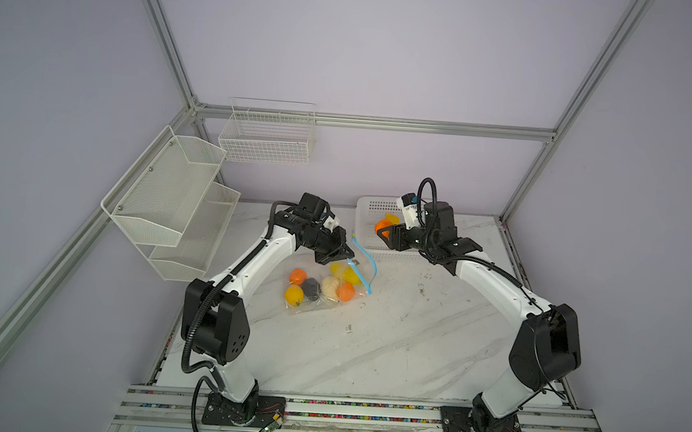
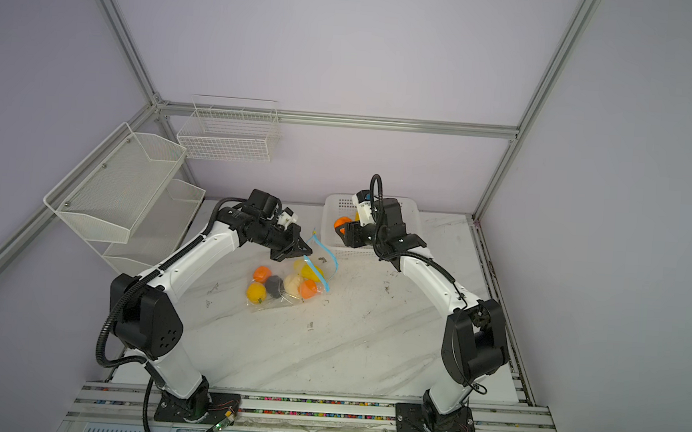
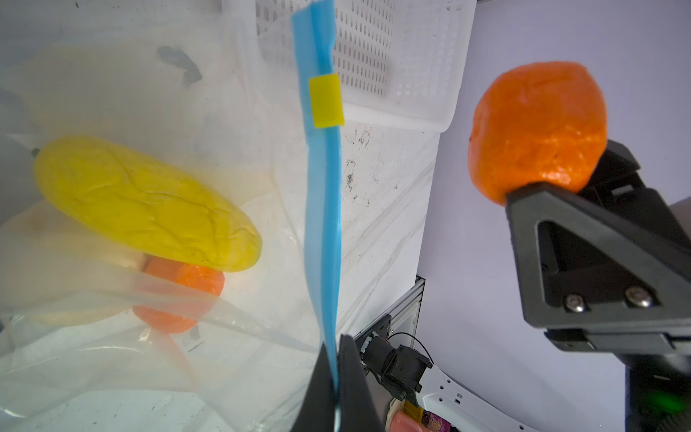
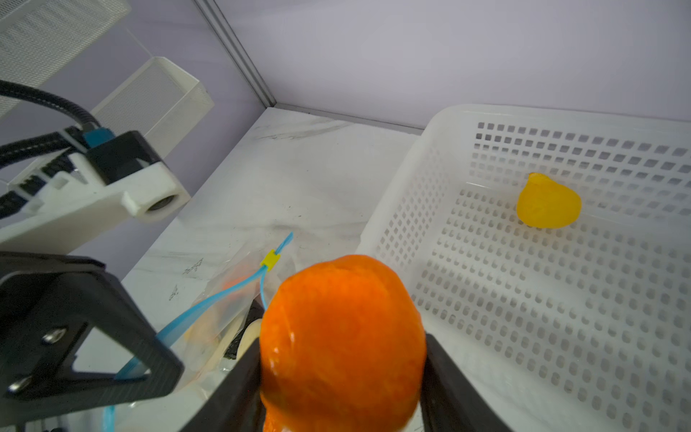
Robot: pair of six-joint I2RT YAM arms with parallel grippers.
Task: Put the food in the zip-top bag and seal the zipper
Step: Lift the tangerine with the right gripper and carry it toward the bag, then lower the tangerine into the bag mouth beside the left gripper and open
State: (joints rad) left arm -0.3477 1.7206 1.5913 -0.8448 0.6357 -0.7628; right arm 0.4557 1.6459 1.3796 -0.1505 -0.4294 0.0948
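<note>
So the large crinkly clear plastic zip-top bag [image 1: 303, 308] is laid mid-surface on the white marbled surface [image 1: 389, 345], with most of the toy food seen inside. The left jaws are pinched together on the thin light-blue zipper strip [image 3: 323, 209], so one lip is held up. The right jaws are clamped on a round orange toy tangerine [image 4: 342, 336], held beside the white perforated plastic basket [image 4: 407, 209] at the back edge. One yellow fruit [image 4: 547, 205] is left in it.

Risk-wise: the gap between the lips looks narrow, so the tangerine might get knocked against the strip and dropped outside, or the slick strip yanked out of the pinch. The zipper's long axis is run roughly back-to-front, yellow tab [image 3: 326, 101] at the back end, mouth faced toward the right edge.
</note>
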